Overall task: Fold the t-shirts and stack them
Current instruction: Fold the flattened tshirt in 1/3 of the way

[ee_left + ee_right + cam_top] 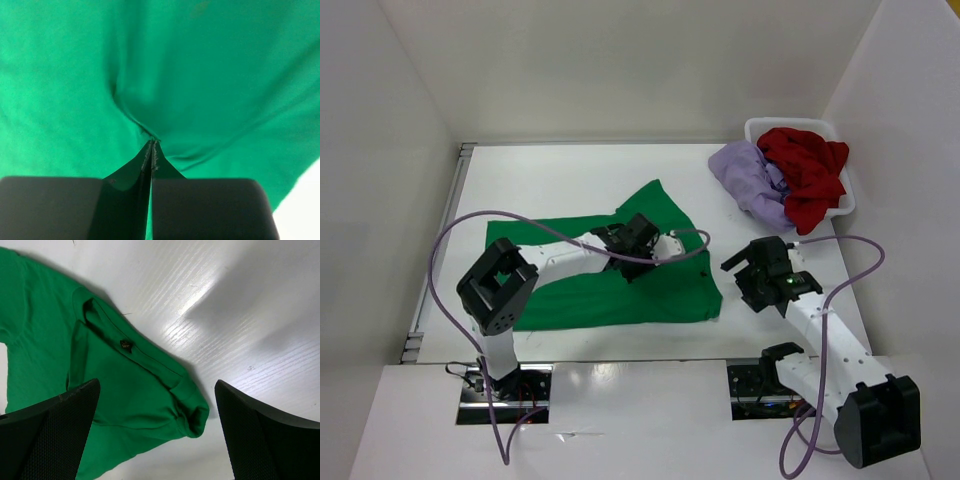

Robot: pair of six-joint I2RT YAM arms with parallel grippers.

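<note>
The bright green t-shirt point(580, 295) lies spread on the table's middle, one sleeve pointing to the back. My left gripper point(635, 250) is down on its middle and shut on a pinched fold of the green cloth point(210, 75), with creases running to the closed tips of the left gripper point(152, 145). My right gripper point(745, 275) is open and empty, hovering over the shirt's right edge. In the right wrist view, I see the collar with its dark label point(125, 345) and a rolled sleeve point(197, 415) below it. The dark red shirt point(810, 170) and the lavender shirt point(750, 180) lie bunched at the basket.
A white plastic basket point(847, 205) stands at the back right. The red shirt is piled in it and the lavender one hangs over its left rim onto the table. White walls close in the table on the left, back and right.
</note>
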